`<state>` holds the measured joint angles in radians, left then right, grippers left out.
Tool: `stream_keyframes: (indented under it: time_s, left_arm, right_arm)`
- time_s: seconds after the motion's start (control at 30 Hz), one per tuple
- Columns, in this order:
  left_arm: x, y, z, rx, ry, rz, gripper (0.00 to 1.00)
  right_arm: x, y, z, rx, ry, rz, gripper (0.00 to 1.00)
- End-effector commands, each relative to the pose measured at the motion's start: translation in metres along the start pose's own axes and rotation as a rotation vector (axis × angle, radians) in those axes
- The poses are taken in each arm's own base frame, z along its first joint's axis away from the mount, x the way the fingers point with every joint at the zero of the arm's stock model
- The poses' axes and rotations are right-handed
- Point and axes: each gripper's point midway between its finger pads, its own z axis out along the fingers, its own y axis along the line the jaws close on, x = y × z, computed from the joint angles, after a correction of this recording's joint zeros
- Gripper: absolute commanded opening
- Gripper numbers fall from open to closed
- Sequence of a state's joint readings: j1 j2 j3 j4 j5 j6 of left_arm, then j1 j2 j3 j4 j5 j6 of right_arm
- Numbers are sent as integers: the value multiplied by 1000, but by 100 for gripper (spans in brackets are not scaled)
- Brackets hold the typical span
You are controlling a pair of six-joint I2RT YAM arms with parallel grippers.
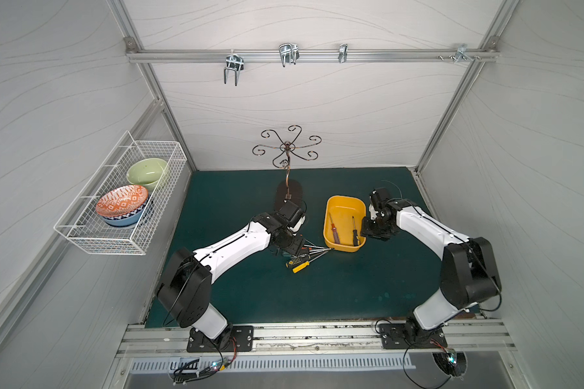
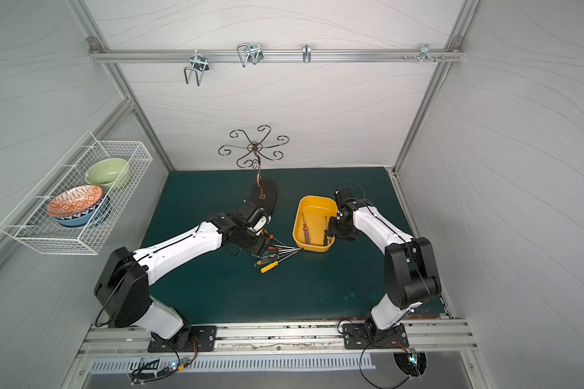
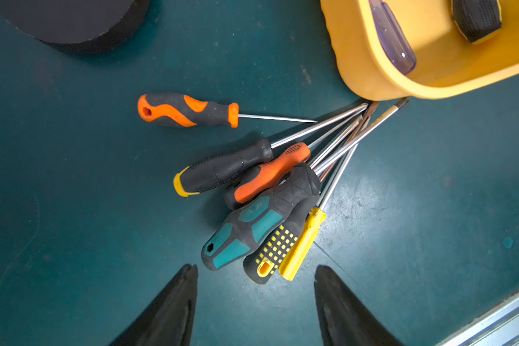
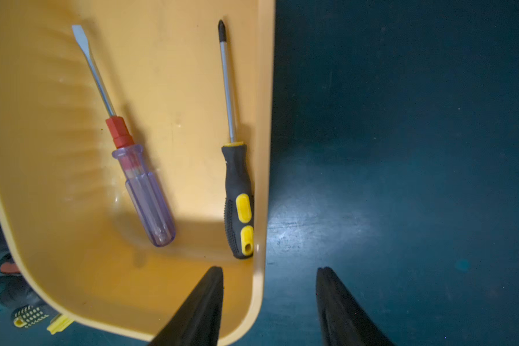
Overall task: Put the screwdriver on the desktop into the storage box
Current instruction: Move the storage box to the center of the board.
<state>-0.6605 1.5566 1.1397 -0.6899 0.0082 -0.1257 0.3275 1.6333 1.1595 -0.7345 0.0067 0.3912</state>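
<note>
Screwdrivers (image 3: pixel 267 194) are piled on desktop (image 1: pixel 317 296) at 7 o'clock of box (image 1: pixel 343 247), shaft tips touching its corner. Loner (image 3: pixel 189 109), orange-black, lies just beside the pile. Two more are already in box. Left gripper (image 3: pixel 256 267) is over the pile, jaws wide, empty. Right gripper (image 4: pixel 269 268) is at box's 3 o'clock rim, jaws apart, empty. Likely stiff and light; steel shafts thin and slick, rubbery handles grippy, so pinch mid-handle. Loner looks easiest; the tangled pile may shift.
</note>
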Motion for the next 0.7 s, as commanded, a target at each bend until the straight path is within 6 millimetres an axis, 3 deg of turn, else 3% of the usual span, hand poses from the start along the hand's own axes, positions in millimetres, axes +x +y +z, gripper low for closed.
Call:
stream_keyframes:
  time_s: [0.0, 0.4, 0.67]
  left_arm:
    - [3, 4, 4, -3, -2, -10, 65]
    - [34, 24, -21, -75, -12, -91, 65]
    - [43, 26, -31, -74, -26, -104, 65]
  right_arm:
    - [-9, 6, 6, 10, 3, -36, 51]
    - [-25, 32, 23, 38, 22, -120, 31]
    - [-40, 54, 30, 37, 15, -153, 28]
